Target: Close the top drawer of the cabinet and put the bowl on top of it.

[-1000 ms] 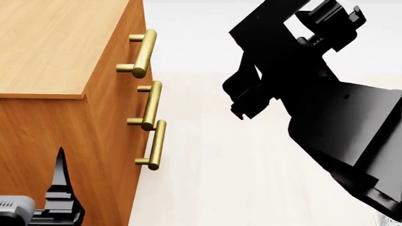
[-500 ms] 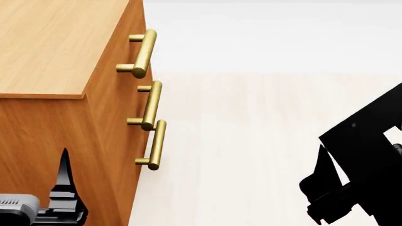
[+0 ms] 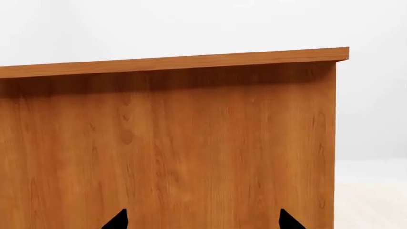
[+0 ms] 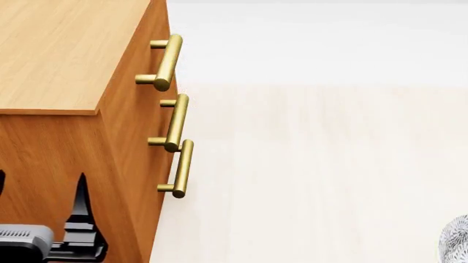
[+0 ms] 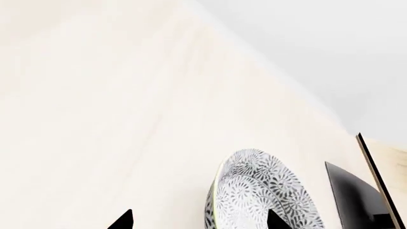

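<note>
The orange-brown cabinet [image 4: 66, 60] fills the left of the head view, its flat top bare. Its top drawer [image 4: 157, 33] carries the uppermost brass handle [image 4: 165, 61], and its front looks flush with the two drawers below. My left gripper [image 3: 203, 221] is open and faces the cabinet's side panel [image 3: 190, 143], with both fingers [image 4: 80, 205] showing in front of that panel. The white bowl [image 5: 264, 193] with grey floral pattern sits on the pale floor; only a sliver of the bowl [image 4: 457, 241] shows at the head view's right edge. My right gripper [image 5: 198, 221] is open just short of the bowl's rim and holds nothing.
Two lower drawer handles [image 4: 175, 123] [image 4: 181, 169] stick out from the cabinet front. A pale wood shelf with a black base [image 5: 356, 193] stands just beyond the bowl. Pale floor [image 4: 314, 164] stretches to the right of the cabinet.
My right arm has swung down and out of the head view, so the bowl's edge now shows at the lower right. The left gripper has edged slightly right along the cabinet side.
</note>
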{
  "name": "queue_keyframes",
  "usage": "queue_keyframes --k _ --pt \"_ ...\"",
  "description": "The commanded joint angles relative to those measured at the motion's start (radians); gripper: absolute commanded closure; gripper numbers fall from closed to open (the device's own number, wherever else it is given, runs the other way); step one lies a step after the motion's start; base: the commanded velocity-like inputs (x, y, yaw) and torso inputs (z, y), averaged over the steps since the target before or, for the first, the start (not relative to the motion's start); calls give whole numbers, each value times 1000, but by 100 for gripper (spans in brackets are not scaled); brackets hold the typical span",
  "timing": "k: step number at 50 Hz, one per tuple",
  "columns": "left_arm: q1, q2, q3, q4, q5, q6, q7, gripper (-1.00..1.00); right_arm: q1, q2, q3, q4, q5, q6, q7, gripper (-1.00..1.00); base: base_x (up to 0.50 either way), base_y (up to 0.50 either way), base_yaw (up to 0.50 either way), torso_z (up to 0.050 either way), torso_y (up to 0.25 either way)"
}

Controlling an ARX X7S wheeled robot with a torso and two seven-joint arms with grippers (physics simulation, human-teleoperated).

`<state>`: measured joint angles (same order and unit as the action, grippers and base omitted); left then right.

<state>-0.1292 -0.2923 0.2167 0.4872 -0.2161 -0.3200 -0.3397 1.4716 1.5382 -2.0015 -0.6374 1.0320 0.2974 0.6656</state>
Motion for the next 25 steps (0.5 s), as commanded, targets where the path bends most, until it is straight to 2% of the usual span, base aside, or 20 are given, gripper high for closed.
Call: queue_keyframes --k 1,8,19,25 --pt "-7 0 17 1 3 -4 -3 -100 -74 33 -73 10 -50 -98 27 -100 0 0 0 0 0" --pt "-11 2 26 -11 7 3 -3 -100 -101 33 -98 30 -68 -133 32 -100 0 0 0 0 0" --pt "-3 3 38 -4 8 6 -10 -100 -72 33 -64 6 -40 -43 33 -100 0 0 0 0 0" --pt "-5 3 42 -10 7 9 -10 -100 -71 33 -62 17 -30 -52 42 -100 0 0 0 0 0"
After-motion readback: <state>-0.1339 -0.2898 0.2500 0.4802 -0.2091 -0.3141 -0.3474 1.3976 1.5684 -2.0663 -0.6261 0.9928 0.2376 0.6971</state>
